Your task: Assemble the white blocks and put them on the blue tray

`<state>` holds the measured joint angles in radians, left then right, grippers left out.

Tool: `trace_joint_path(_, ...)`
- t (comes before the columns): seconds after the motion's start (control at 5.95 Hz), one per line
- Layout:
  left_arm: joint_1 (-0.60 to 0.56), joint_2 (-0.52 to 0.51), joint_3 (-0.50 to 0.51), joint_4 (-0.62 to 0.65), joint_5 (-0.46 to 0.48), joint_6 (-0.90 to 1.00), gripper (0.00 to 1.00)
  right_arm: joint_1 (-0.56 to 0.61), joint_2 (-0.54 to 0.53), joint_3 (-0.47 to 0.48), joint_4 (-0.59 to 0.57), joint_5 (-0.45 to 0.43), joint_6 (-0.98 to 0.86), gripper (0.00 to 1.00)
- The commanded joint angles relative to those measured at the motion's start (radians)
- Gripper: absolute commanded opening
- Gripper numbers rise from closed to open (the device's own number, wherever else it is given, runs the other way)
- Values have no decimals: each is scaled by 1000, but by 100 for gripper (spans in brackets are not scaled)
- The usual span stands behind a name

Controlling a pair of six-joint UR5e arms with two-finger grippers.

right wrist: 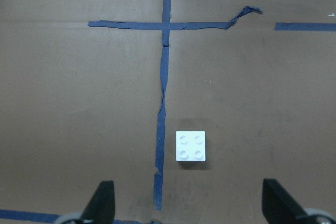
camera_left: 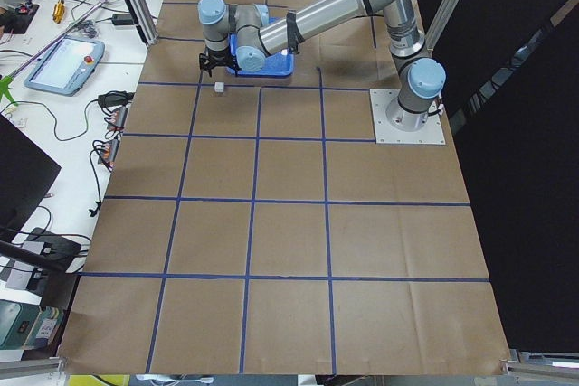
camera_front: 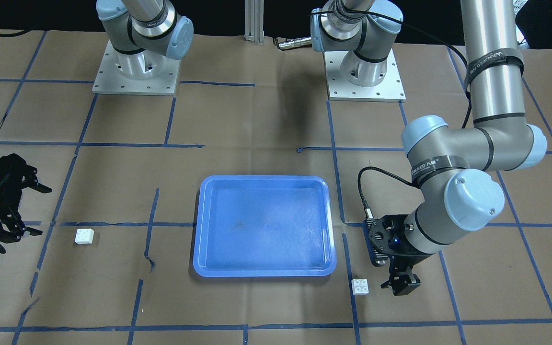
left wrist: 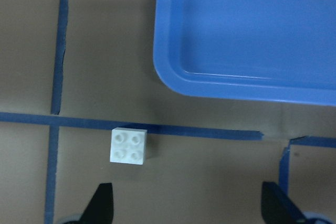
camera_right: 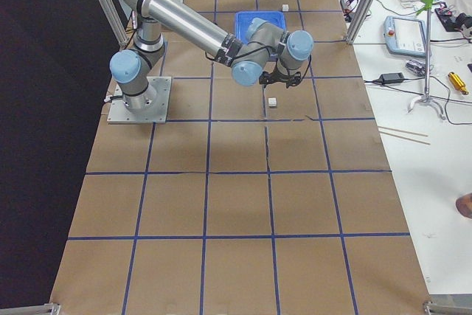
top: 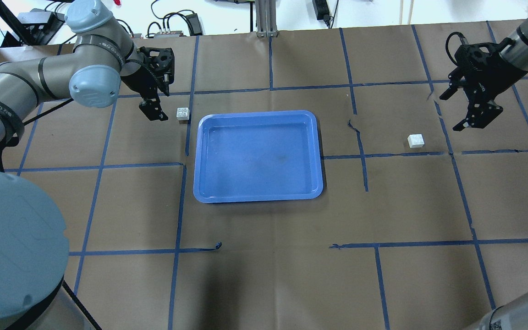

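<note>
Two small white studded plastic cubes, left block and right block, flank the rectangular blue plastic tray. Your left gripper and right gripper hang spread. Probably light, rigid: pinch flat sides.

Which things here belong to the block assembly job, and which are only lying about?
For the job:
left-side white block, on the paper by the tray's corner
right-side white block, apart from the tray
blue tray, empty
left gripper and right gripper, both open

Not part of it:
blue tape lines
brown paper
teach pendant
</note>
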<state>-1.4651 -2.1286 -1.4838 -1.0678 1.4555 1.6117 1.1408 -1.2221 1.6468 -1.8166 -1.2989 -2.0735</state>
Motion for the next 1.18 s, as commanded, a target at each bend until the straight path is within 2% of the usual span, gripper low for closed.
trace_joint_path(0.0, -1, -95, 106, -49, 34, 78, 100, -15, 36, 102, -178, 67, -36, 100)
trace_joint_path(0.5, -12, -132, 106, -49, 22, 73, 97, -19, 120, 113, -230, 92, -39, 100)
trace_joint_path(1.01, -23, -160, 102, -46, 8, 65, 97, -19, 157, 131, -233, 78, -43, 100)
